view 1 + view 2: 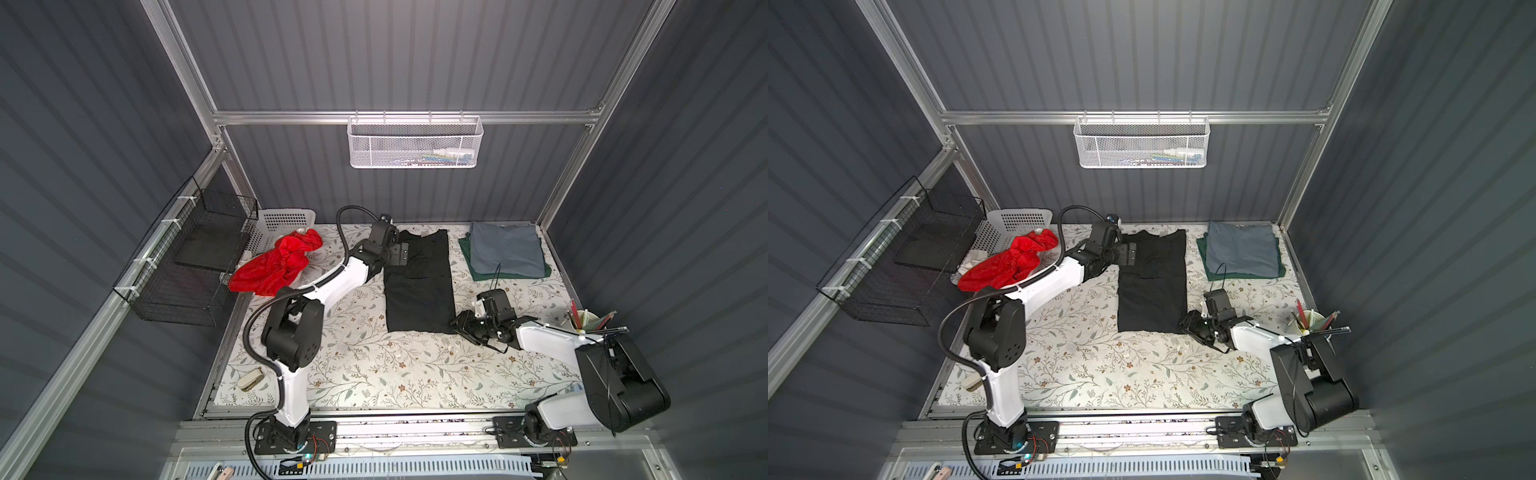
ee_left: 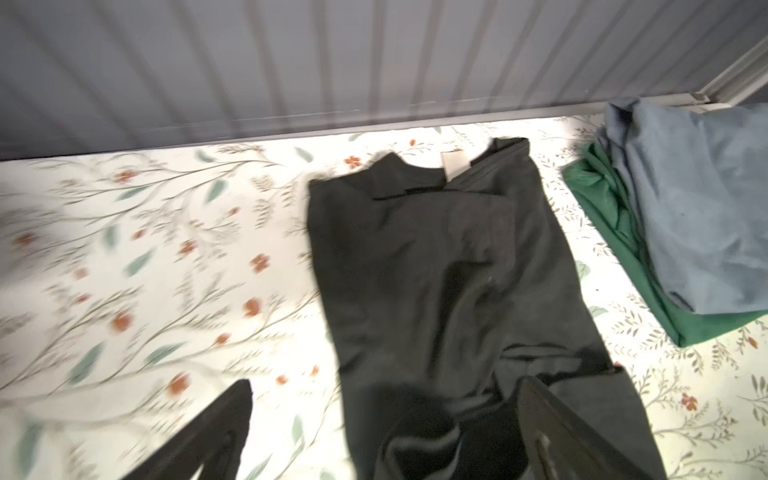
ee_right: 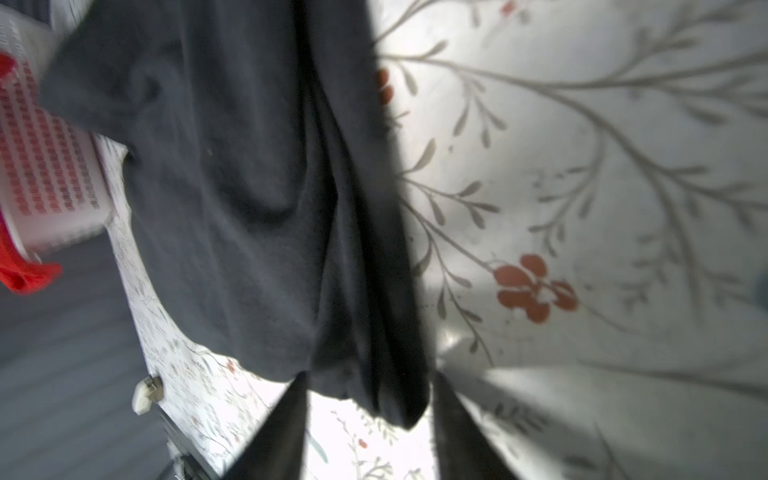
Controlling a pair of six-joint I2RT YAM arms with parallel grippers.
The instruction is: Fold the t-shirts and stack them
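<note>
I'd call this about halfway. The blue-grey shirt [image 1: 507, 249] lies folded on the green shirt [image 1: 468, 254] in the table's [image 1: 374, 374] far right corner (my stack so far). The black shirt [image 1: 419, 286] lies mid-table as a long strip and, I judge, needs cross folds. The red shirt [image 1: 276, 264] is crumpled over the basket [image 1: 282, 220]. My left gripper [image 1: 400, 254] is spread wide at the collar end. My right gripper [image 1: 457, 327] has its jaws apart around the near hem corner, pinching nothing.
</note>
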